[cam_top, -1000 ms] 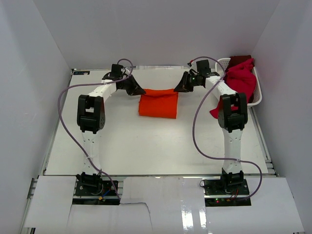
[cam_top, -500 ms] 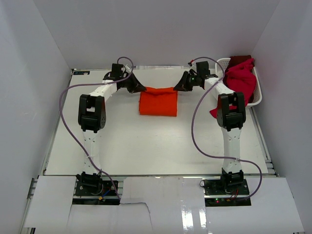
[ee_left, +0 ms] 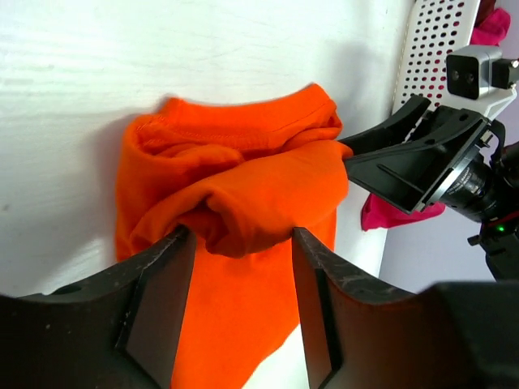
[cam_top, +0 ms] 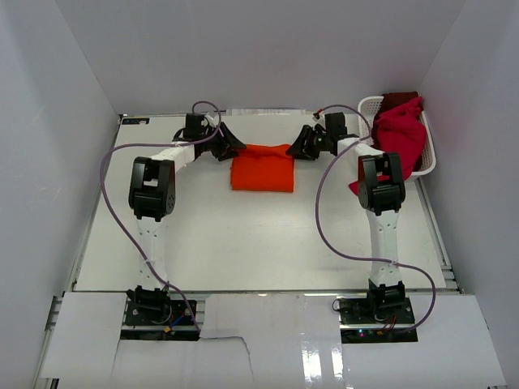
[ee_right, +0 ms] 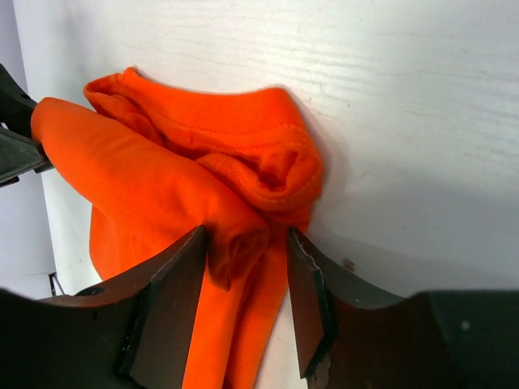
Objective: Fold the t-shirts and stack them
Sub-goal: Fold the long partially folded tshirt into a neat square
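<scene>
Orange t-shirt (cam_top: 263, 168) lies folded at the far middle of the bench (cam_top: 243, 243) as left claw (cam_top: 235, 149) and right claw (cam_top: 295, 151), clamped a second ago, now stand parted around its far corners, so this fold looks finished.

Setting: robotics lab test cell. Evidence: left arm (cam_top: 152, 190) and right arm (cam_top: 381, 190) bolted at the near edge of a white table (cam_top: 243, 243); plain white panels (cam_top: 268, 57) on 3 sides; exposed purple cables (cam_top: 102, 174).
</scene>
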Controlling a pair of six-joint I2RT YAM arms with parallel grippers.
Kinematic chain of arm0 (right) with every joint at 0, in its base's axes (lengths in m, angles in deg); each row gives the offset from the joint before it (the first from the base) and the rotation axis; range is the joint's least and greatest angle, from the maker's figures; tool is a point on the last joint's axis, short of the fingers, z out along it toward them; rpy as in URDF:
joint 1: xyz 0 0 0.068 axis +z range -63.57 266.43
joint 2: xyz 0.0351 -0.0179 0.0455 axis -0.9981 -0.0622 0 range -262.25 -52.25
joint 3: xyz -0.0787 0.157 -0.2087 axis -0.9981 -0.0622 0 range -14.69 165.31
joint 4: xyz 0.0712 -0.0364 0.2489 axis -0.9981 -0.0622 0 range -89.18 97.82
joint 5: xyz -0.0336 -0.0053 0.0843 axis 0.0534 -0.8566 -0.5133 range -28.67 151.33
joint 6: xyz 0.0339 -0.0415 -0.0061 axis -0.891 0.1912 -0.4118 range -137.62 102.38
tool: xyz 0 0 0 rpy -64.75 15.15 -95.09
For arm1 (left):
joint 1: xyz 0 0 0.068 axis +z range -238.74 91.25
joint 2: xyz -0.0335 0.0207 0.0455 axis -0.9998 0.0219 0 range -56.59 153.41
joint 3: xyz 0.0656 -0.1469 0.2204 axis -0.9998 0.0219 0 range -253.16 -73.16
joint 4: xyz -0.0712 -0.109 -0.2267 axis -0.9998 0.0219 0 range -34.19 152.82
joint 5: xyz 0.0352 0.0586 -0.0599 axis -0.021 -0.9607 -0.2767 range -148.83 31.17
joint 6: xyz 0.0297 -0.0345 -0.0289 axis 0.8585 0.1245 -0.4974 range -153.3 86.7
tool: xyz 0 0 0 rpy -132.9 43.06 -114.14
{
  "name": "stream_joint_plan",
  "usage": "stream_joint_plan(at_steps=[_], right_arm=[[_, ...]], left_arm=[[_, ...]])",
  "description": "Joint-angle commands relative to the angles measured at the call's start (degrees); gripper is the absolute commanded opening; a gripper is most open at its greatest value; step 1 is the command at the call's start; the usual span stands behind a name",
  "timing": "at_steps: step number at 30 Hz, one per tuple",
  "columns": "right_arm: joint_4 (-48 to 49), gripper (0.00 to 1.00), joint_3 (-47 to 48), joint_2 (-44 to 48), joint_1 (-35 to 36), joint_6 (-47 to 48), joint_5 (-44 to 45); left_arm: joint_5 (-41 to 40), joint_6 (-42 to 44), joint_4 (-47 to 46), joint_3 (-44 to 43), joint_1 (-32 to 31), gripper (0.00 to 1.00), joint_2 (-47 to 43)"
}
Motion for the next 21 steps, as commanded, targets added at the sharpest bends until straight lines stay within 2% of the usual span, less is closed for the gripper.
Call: stream_joint_plan(at_steps=[1, 2, 3, 4, 13, 17, 21], right_arm=[[5.7, 0.5, -2.5, 5.2, -0.4, 0.6, 1.7], [7.8, 0.51, -3.3, 6.0, -0.4, 0.8, 2.0], [8.8, 0.51, -4.1, 7.5, -0.4, 1.0, 2.9], [10.0, 0.51, -5.4, 8.4, -0.3, 1.5, 3.5], [14.0, 0.55, -12.8, 17.7, -0.3, 7.7, 8.3], [15.4, 0.56, -15.5, 20.1, -0.2, 7.8, 5.5], [17.7, 0.57, -16.7, 19.5, 0.4, 6.2, -3.1]], left_arm=[[-1.3, -2.7, -10.4, 5.7, -0.2, 0.62, -7.9], [-1.4, -4.4, -16.6, 7.6, -0.2, 0.62, -9.2], [-1.7, -4.8, -18.0, 9.9, -0.1, 0.63, -10.4], [-4.2, -4.6, -18.2, 10.0, -0.1, 0.63, -12.3], [-9.8, 5.7, -18.8, 10.1, -0.1, 0.64, -21.8], [-7.0, 8.3, -17.8, 12.8, -0.1, 0.64, -25.8], [1.1, 8.9, -17.0, 17.9, -0.2, 0.63, -28.4]])
